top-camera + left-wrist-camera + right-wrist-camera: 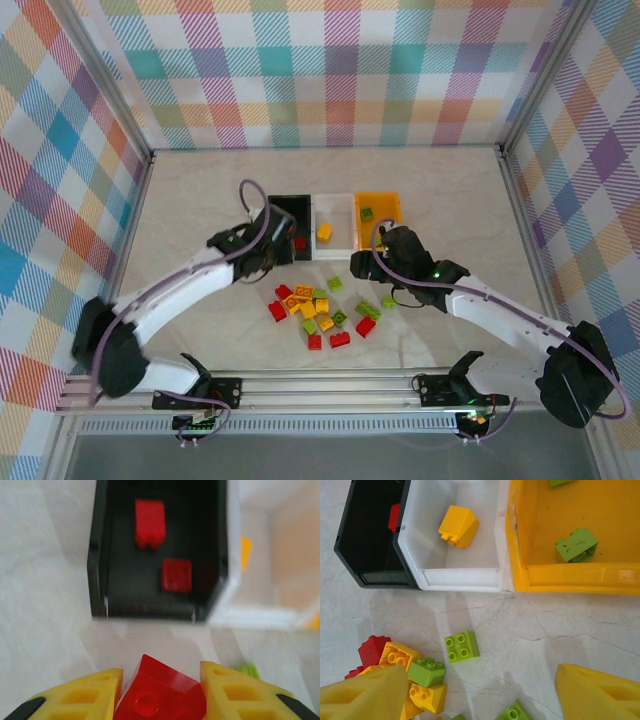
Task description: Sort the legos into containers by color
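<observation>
left gripper clamped on a red lego, held just short of the near wall of the black bin; two red bricks lie in that bin. White bin in the middle has one yellow brick, orange bin on the right has two green bricks. Loose pile of red/yellow/green sits on the table in front of the bins. Right gripper fingers spread wide, nothing between them, over the table near a lone green lego
</observation>
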